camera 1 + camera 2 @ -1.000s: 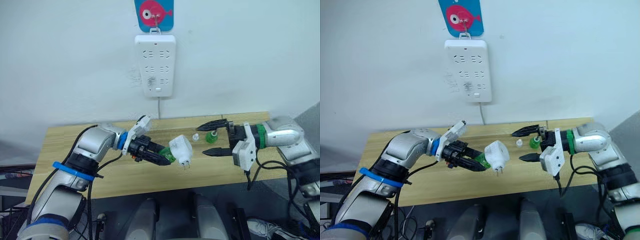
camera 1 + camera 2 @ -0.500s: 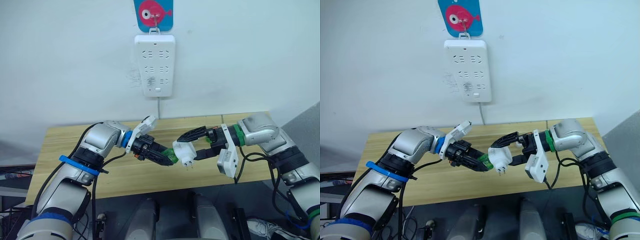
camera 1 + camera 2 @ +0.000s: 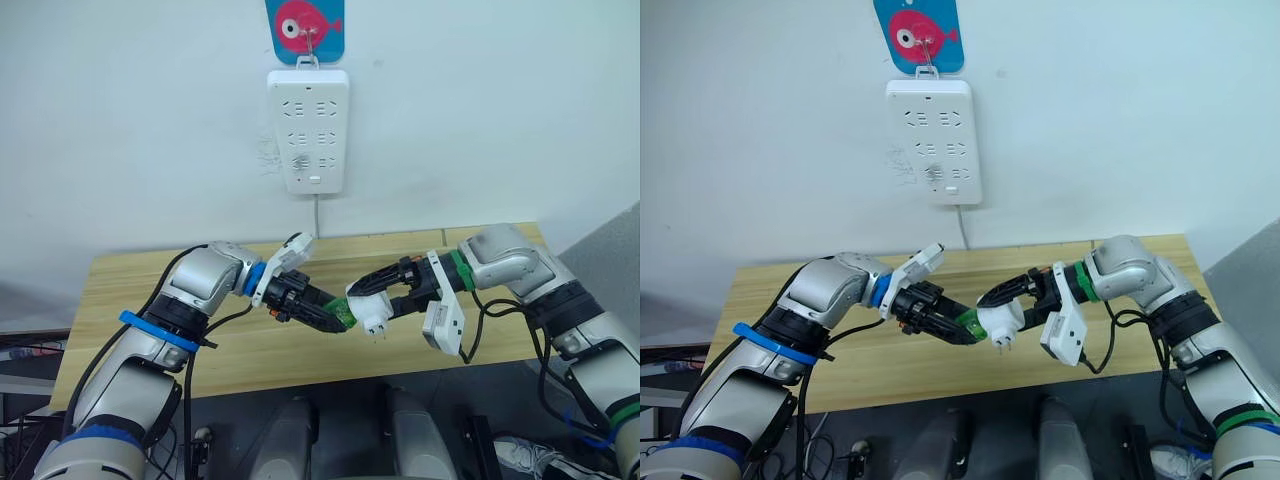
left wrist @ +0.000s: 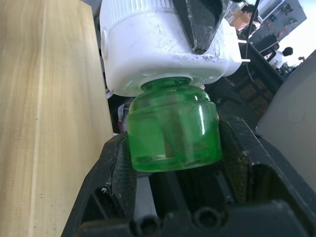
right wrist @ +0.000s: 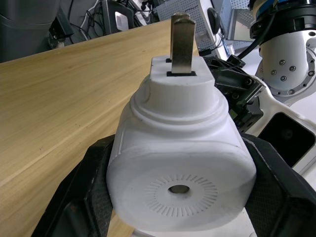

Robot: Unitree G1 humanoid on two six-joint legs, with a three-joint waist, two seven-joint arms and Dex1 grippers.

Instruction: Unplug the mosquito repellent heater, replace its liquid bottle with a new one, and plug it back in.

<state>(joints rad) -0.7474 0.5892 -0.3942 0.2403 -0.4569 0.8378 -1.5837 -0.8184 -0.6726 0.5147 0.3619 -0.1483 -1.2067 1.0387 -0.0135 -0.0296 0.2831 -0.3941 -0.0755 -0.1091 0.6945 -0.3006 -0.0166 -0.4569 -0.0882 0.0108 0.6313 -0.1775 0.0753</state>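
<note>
While the left claw [image 3: 335, 314] is clenched on the green bottle [image 4: 173, 129], the right claw [image 3: 378, 297] is grasping the mosquito repellent heater [image 5: 180, 175] from both sides, above the table [image 3: 120, 290] and between the two arms. To separate them well, I think one claw should hold firm and the other should turn along the bottle axis, without pulling sideways, prongs [image 5: 181, 43] kept free

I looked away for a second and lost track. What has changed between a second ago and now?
The right end effector swung in from over the table's right side and closed around the small white rounded plastic heater. The left end effector kept its grip on the green translucent liquid bottle seated in the heater. The white wall power strip and the wooden table stayed as they were.
</note>
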